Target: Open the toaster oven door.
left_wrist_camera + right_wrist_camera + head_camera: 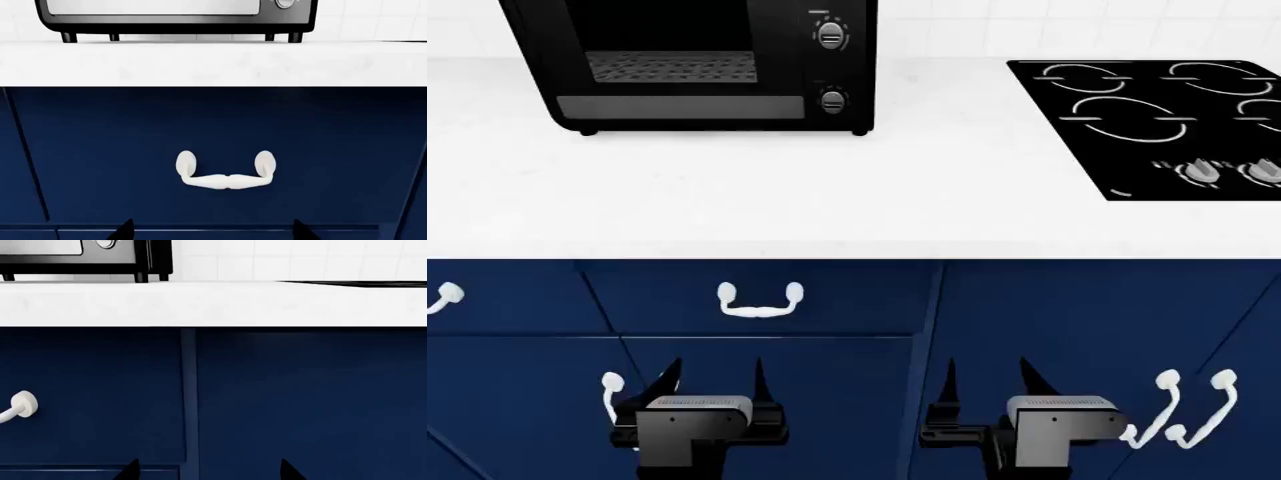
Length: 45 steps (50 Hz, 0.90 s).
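Head view: your white table [827, 200] spans the frame, with navy cabinets [827, 400] below it. The oven [694, 65] sits on the table at 11 o'clock, back near the tiled wall. Its door [667, 60] stands upright against the front; a rack shows through the glass. I cannot make out the bar handle here. Two knobs [830, 35] run down the oven's right side.

The stovetop [1154, 120] lies flat on the table at 2 o'clock, well apart from the oven.

Your left claw [714, 375] is at 7 o'clock, below the table edge, in front of a drawer; fingers spread wide, nothing between them. Your right claw [988, 372] is at 5 o'clock, at the same height, also wide and holding nothing. Both are well apart from the oven.

A white drawer handle [761, 300] sits at 6 o'clock, just above the left claw. The left wrist view shows it centred, with the oven's underside and feet above the table edge.
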{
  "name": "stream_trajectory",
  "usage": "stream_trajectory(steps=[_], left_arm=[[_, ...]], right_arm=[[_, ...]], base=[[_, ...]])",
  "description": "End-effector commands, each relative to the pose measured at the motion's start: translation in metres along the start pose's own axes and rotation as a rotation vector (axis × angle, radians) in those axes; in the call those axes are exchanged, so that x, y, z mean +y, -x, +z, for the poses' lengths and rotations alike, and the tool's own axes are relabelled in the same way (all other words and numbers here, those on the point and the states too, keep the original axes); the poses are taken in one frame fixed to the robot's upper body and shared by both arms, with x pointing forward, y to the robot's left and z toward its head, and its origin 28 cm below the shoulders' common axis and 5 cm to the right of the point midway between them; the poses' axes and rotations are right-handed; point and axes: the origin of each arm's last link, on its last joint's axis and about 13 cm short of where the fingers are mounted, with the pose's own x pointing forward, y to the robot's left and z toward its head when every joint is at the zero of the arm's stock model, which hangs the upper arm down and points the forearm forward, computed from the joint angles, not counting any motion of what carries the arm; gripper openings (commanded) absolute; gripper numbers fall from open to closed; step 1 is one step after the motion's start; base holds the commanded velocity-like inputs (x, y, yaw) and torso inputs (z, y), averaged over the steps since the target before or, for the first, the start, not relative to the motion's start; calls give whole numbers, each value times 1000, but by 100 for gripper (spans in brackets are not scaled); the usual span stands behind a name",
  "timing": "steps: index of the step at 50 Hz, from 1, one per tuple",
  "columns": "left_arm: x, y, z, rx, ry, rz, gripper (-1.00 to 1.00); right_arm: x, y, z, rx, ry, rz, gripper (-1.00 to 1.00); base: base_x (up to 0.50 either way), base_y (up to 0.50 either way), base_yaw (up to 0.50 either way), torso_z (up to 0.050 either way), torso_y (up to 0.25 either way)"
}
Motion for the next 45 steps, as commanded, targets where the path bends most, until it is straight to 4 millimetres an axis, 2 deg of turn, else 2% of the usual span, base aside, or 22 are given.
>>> stream_trajectory(steps=[1,9,14,20,24,34,45], left_arm=[[0,0,0,2,-2,-3,100],[-2,2,1,33,16,-41,100],[-2,3,11,19,46,-55,100],[-1,0,36,-19,26,-89,100],[0,-2,44,-26,17,-96,100],[7,-11,70,-74,-23,-96,100],[15,-22,107,-130,-44,-114,100]], right_arm=[[0,0,1,2,1,1,100],[2,1,5,4,6,9,100],[4,-1,9,6,14,19,100],[0,-11,26,-19,33,17,100],[-5,-18,35,-38,42,5,100],[-8,-26,45,-66,54,9,100],[-16,-39,78,-132,106,11,100]], base=[[0,0,0,0,0],[0,0,0,0,0],[0,0,0,30,0],[0,0,0,50,0],[0,0,0,50,0],[0,0,0,50,0],[0,0,0,50,0]])
